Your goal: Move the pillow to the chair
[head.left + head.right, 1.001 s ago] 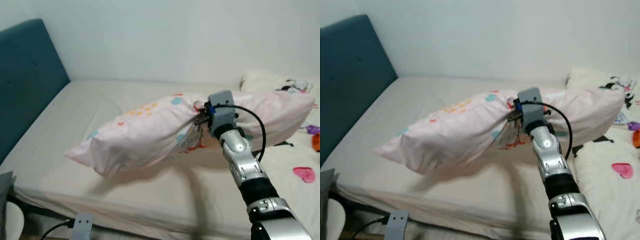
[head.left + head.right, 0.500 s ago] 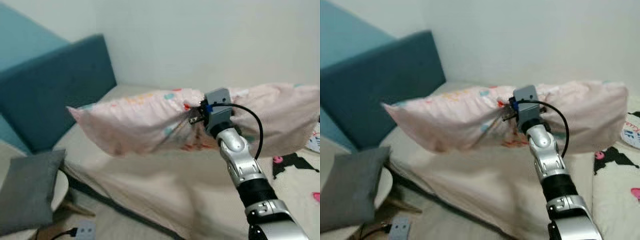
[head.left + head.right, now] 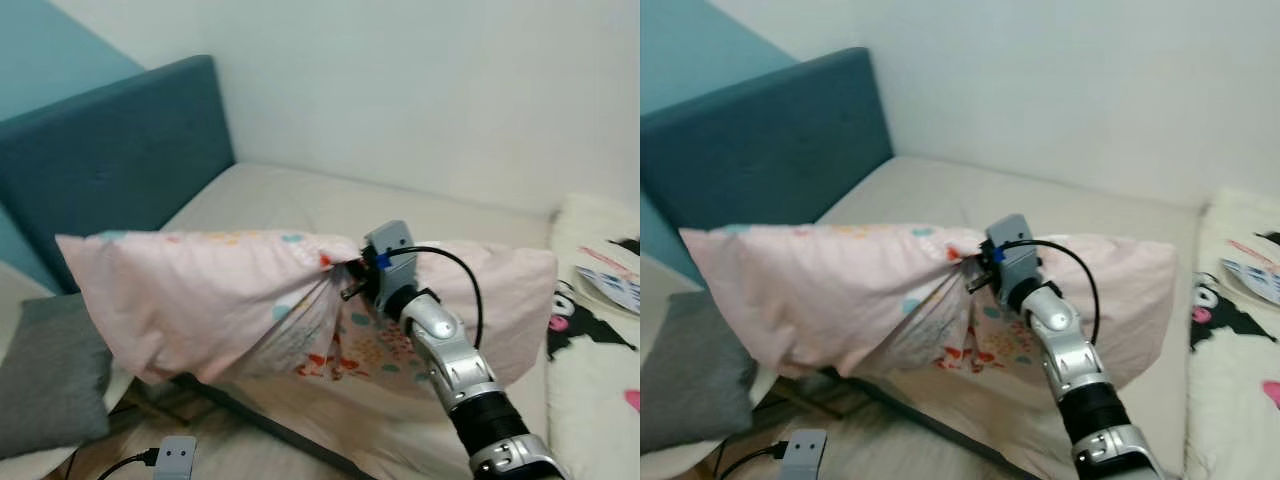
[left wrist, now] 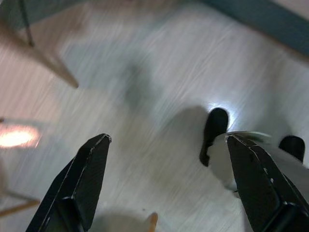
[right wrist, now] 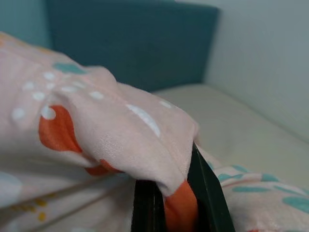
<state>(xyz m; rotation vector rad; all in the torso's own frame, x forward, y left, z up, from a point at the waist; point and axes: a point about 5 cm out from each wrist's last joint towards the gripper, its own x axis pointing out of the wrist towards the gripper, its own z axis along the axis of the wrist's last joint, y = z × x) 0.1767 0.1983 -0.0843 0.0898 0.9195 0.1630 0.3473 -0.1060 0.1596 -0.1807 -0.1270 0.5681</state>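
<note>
A long pink pillow (image 3: pixel 210 300) with coloured prints hangs in the air, stretched from left to right over the bed's near edge. My right gripper (image 3: pixel 350 285) is shut on a bunched fold at the pillow's (image 5: pixel 96 125) middle, fabric pinched between the black fingers (image 5: pixel 203 193). The chair (image 3: pixel 25 465) stands at the lower left with a grey cushion (image 3: pixel 45 375) on it; the pillow's left end hangs just above that cushion. My left gripper (image 4: pixel 166 159) is open, pointing down at the wooden floor, with nothing between its fingers.
The bed (image 3: pixel 300 200) has a teal headboard (image 3: pixel 110 160) at the left. A white blanket (image 3: pixel 600 320) with cartoon prints lies at the right. The grey box and cable at the lower left are part of my left gripper, above the floor by the bed.
The camera has swung left and down. The pillow, held in my right gripper, now hangs lower and further left, its left end over the grey cushion.
</note>
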